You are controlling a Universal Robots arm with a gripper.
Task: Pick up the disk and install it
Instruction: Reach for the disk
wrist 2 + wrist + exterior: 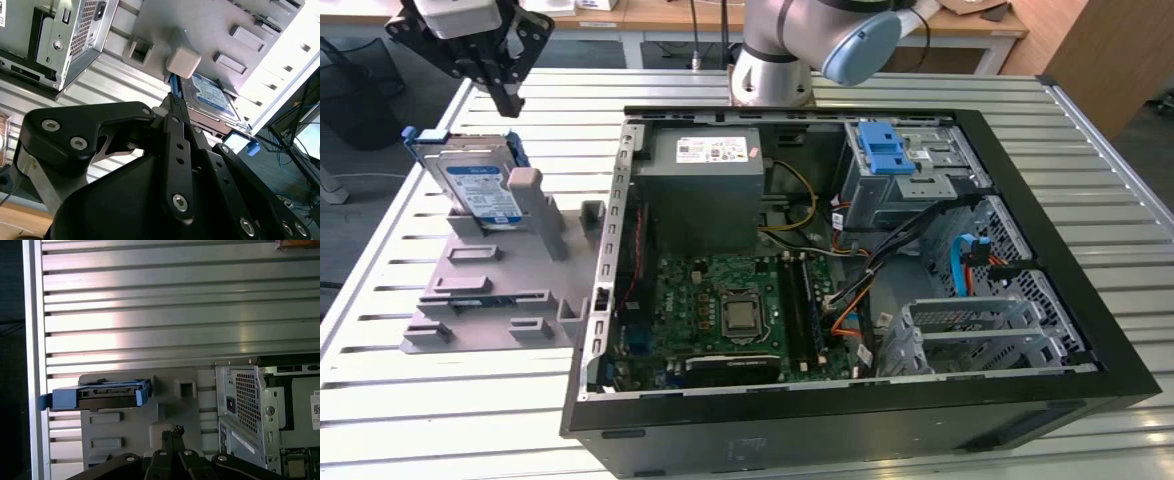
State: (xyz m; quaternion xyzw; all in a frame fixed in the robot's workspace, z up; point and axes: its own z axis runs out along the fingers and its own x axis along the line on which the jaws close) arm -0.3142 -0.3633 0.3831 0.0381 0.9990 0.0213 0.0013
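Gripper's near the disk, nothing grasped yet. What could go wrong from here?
1. The gripper is shut near the disk; descending like this would likely strike its top edge.
2. The disk leans in the grey fixture; an off-centre grasp could tip it.
3. Loose cables by the drive cage might snag it.

Slatted metal table (961,90) carries two loads: a grey moulded holder (520,265) towards the exterior view's left, and an open black computer case (854,420) lying on its side just beside it, filling the middle and right. Both rest flat on the slats, with bare ribbed metal showing around them on every side.
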